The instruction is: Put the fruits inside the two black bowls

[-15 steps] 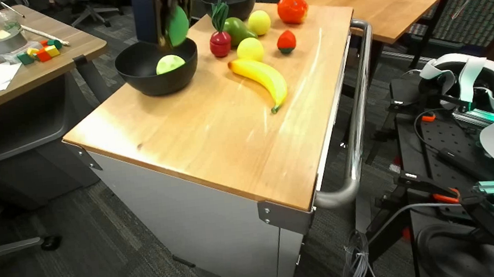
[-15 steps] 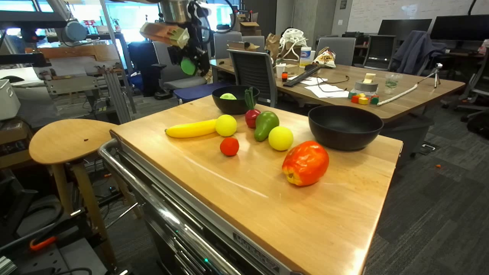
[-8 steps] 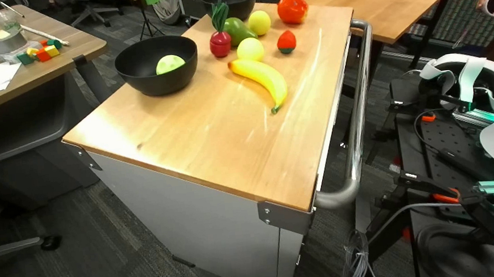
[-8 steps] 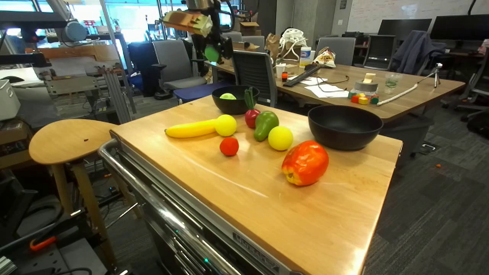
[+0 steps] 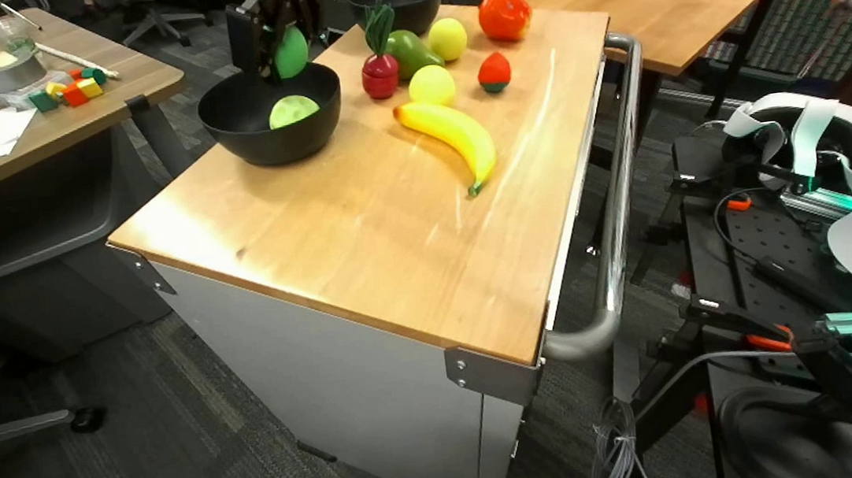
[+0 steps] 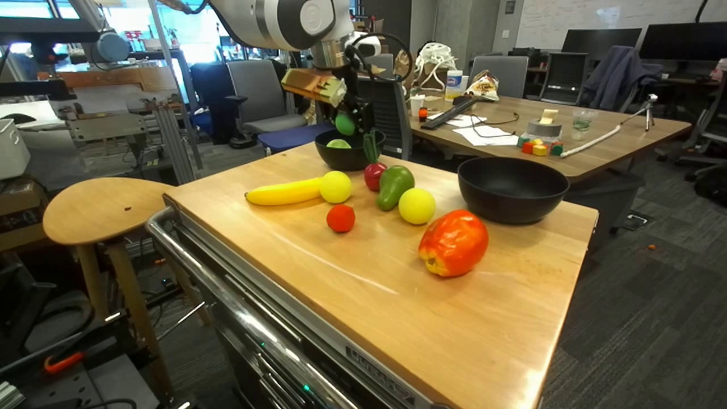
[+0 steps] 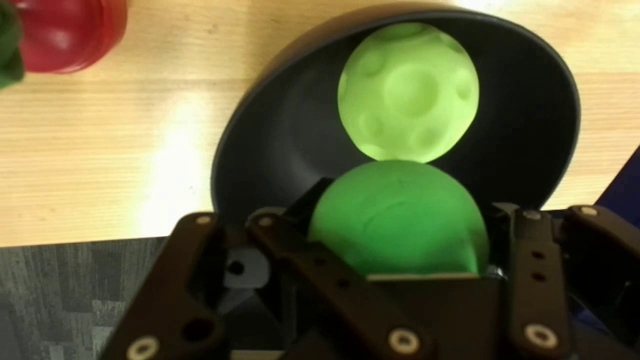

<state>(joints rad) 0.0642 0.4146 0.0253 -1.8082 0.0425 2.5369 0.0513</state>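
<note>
Gripping a green ball (image 7: 400,220) in the end effector (image 7: 407,207), lower than a moment ago and above the black bowl (image 7: 282,130) with a pale green ball (image 7: 409,90) inside; probably about to add another piece. Cannot make out finger contact. See only part of the red radish (image 7: 67,32) on the table (image 7: 125,150) in the wrist view; farther, no floor of the other black bowl (image 6: 514,200).

Smooth bowls (image 6: 511,199), glossy wooden tabletop (image 6: 363,255)
</note>
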